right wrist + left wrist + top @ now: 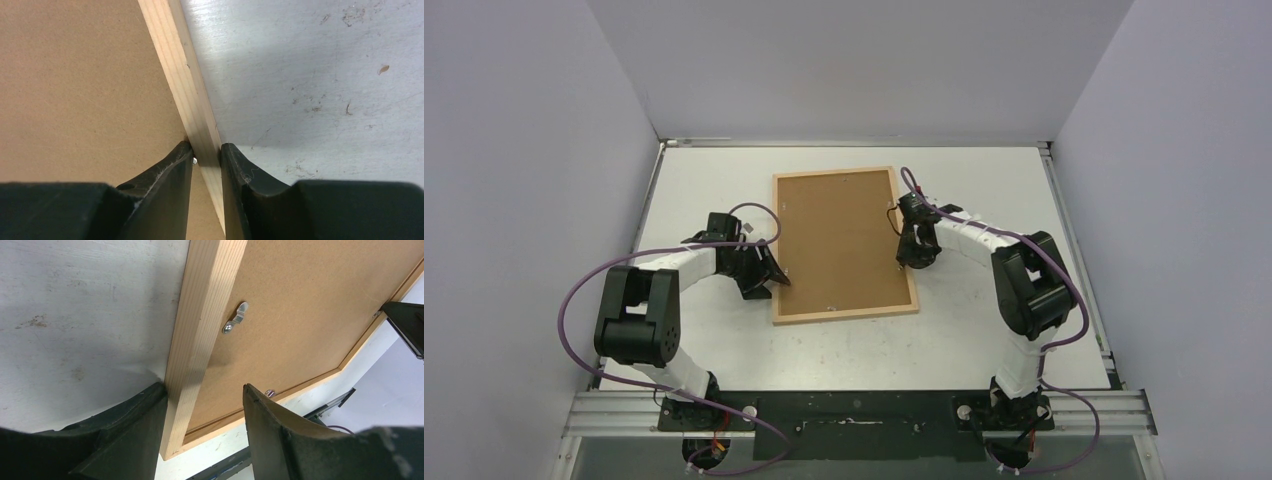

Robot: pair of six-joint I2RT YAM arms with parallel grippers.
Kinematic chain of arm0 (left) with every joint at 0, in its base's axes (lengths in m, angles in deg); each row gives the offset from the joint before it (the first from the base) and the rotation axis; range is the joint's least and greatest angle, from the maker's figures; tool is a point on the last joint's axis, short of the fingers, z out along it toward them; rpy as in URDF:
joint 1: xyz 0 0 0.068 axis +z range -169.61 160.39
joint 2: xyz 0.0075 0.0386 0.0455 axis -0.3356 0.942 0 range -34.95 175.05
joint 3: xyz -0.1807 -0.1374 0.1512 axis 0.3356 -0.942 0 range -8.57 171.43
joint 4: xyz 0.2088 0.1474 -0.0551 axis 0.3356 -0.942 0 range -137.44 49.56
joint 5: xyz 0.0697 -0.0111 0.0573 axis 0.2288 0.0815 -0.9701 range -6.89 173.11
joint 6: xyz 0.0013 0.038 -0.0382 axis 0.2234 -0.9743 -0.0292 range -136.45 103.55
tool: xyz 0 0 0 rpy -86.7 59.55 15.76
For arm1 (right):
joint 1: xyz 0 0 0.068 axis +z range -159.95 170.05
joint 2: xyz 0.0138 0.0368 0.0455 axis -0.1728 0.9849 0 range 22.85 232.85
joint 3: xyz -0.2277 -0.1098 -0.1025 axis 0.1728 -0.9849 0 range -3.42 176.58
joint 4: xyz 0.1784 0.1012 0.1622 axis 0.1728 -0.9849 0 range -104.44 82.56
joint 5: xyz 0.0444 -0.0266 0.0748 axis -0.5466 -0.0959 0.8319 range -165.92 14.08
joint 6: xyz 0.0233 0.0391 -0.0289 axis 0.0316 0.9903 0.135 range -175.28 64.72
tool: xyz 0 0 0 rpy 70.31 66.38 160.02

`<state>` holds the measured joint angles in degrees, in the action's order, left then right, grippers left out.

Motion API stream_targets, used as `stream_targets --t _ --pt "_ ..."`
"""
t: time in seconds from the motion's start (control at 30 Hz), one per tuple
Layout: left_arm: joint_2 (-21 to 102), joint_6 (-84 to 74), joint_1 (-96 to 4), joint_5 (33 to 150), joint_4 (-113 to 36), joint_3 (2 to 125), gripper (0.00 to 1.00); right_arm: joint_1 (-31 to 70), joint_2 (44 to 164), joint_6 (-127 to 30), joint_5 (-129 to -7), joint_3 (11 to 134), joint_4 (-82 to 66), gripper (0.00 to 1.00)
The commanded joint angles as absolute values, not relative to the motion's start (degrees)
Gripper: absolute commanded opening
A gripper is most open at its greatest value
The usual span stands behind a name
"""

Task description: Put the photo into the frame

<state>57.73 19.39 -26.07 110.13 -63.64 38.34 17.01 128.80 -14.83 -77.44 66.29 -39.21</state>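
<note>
On the table (pixel 964 345) the frame (pixel 200 325) lies back-up. Looks like the right claw (pixel 206 147) pinches one rail to steady it, while the left claw (pixel 202 387) straddles the other, jaws apart.

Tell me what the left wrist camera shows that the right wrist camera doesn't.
Only the left wrist: a metal turn clip on the backing board, a frame corner, and jaws standing wide astride one rail. Only the right wrist: jaws tight against both sides of a rail. Both: light-wood frame, brown board, pale table.
</note>
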Motion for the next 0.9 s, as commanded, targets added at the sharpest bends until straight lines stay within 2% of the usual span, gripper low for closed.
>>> stream_targets --t 0.0,0.73,0.87 --pt "59.24 20.45 -27.88 112.55 -60.82 39.48 0.54 17.63 127.85 -17.29 -71.49 65.24 -36.26 0.19" --pt "61.11 22.13 -29.34 113.18 -59.12 41.08 0.53 17.57 128.85 -26.16 -66.82 63.84 -34.9 0.2" --pt "61.18 22.22 -29.36 113.08 -59.1 41.26 0.53 17.55 128.59 -27.2 -66.12 63.25 -33.63 0.23"
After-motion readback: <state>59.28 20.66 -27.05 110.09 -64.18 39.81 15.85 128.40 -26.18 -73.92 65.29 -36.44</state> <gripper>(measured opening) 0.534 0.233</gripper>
